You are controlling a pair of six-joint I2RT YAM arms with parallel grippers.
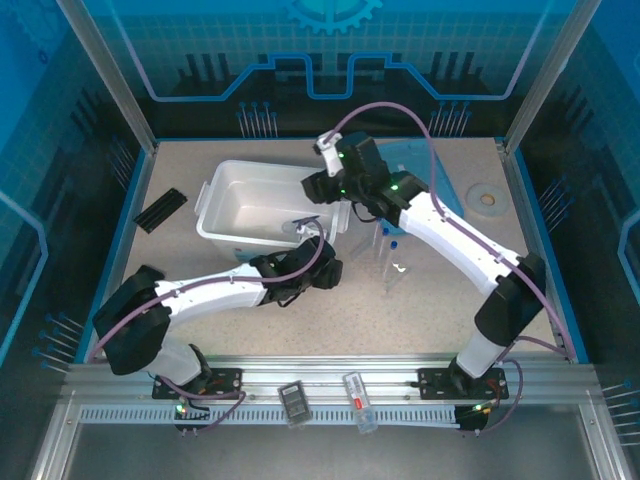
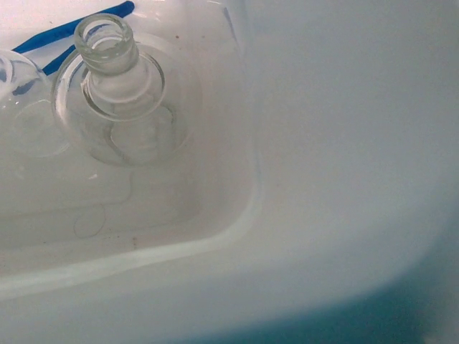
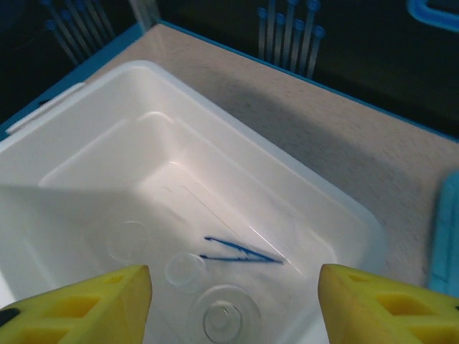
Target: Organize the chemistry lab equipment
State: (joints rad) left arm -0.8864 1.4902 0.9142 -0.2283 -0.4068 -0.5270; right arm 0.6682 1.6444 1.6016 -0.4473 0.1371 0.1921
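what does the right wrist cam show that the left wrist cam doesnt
Right wrist adds: the right gripper with jaws apart, the table beyond the white bin, and an edge of the light-blue lid. Left wrist adds: a close look at the glass flask and its open neck. Shared: the inside of the white bin, with the blue tweezers and the glass flask in it.

table (image 1: 300,335) | on it: white bin (image 1: 255,200) ctr-L, blue lid (image 1: 425,165) rear, blk strip (image 1: 160,209) L, ring (image 1: 487,197) R, clear tubes (image 1: 392,255) ctr-R
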